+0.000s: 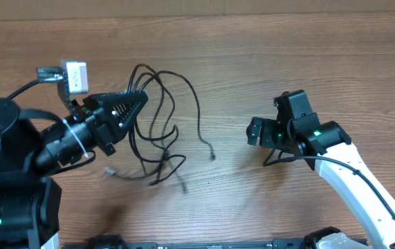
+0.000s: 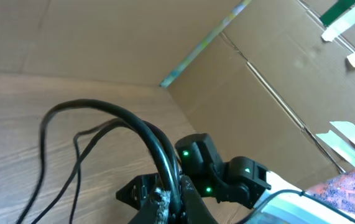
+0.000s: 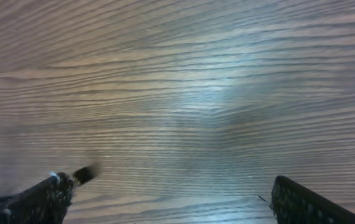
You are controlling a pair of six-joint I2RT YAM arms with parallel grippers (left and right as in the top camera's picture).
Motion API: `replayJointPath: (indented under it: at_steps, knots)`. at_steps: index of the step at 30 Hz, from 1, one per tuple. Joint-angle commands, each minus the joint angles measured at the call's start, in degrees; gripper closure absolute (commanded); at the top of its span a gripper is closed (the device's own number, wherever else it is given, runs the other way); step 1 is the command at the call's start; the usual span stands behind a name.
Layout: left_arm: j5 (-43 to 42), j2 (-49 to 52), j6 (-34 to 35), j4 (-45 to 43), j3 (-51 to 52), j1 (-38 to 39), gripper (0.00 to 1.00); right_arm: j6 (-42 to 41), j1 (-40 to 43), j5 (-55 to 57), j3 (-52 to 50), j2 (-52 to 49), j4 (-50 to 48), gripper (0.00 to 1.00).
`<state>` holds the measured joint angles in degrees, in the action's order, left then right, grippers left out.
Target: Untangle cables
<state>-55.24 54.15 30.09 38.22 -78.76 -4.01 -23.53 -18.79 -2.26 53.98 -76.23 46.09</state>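
The cables [image 1: 161,128] are thin black cords, tangled in loose loops at the middle left of the table. One strand ends in a small plug [image 1: 212,156] toward the centre. My left gripper [image 1: 136,104] is shut on a bundle of the cords at their upper left and holds them raised. In the left wrist view the gripped cords [image 2: 155,146] arch up out of the left gripper's jaws [image 2: 177,199]. My right gripper [image 1: 254,131] is open and empty, right of the cables. In the right wrist view the right gripper [image 3: 165,196] has a small plug tip [image 3: 85,175] beside its left finger.
A white connector block with a grey plug [image 1: 72,76] sits up by my raised left gripper. A cardboard wall [image 2: 270,81] stands along the table's far edge. Bare wooden tabletop [image 1: 252,62] lies between the two arms.
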Motion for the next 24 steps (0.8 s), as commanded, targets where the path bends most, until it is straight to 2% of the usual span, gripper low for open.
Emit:
replayJointPath:
  at_steps: [1, 8, 13, 14, 15, 17, 19, 21, 24]
  knots:
    - [0.13, 1.11, -0.24, 1.36, -0.81, -0.04, 0.96, -0.92, 0.22, -2.21, 0.55, 4.17, -0.46, 0.0]
    - [0.11, 3.63, -0.24, 3.52, -0.79, 0.28, 0.96, -0.9, 0.22, -2.58, 0.55, 13.0, -0.92, 0.0]
    - [1.64, 5.92, 0.35, 2.86, -0.79, 3.76, 0.95, -0.85, 0.22, -2.54, 0.55, 19.74, -1.11, 0.0]
    - [2.99, 6.58, 0.37, 3.13, -0.79, 4.68, 0.91, -0.85, 0.22, -2.54, 0.55, 20.76, -1.31, 0.0]
    - [3.89, 7.13, 0.37, 3.37, -0.79, 5.38, 0.81, -0.85, 0.22, -2.54, 0.55, 21.66, -1.57, 0.0]
    - [4.9, 8.31, 0.33, 3.58, -0.79, 6.86, 0.52, -0.85, 0.22, -2.54, 0.55, 23.04, -1.86, 0.0]
    - [4.9, 9.6, 0.2, 3.76, -0.79, 8.28, 0.34, -0.85, 0.22, -2.54, 0.55, 23.93, -1.81, 0.0]
    - [5.81, 11.06, -0.74, 4.42, -0.79, 9.38, 0.23, -0.85, 0.22, -2.56, 0.55, 24.22, -1.75, 0.0]
    - [11.43, 12.55, -0.74, 7.58, -0.79, 9.7, 0.21, -0.85, 0.22, -2.56, 0.55, 24.2, -1.31, 0.0]
